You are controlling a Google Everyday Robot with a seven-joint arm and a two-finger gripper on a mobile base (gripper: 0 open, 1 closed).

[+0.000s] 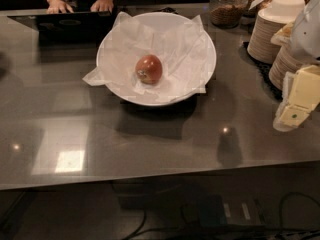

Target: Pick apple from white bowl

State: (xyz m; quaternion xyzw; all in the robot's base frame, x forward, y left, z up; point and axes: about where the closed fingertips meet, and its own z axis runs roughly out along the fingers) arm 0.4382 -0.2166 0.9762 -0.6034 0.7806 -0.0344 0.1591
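White paper (175, 41) cradles the apple (149, 69) at the middle of the bowl (165, 99), so it should not roll, while my gripper (297, 104) hangs well to its right, fully open.

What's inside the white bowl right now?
Crumpled white paper lines the white bowl; the apple rests on it near the centre. The paper hides the bowl's bottom. The gripper hangs far right, outside it.
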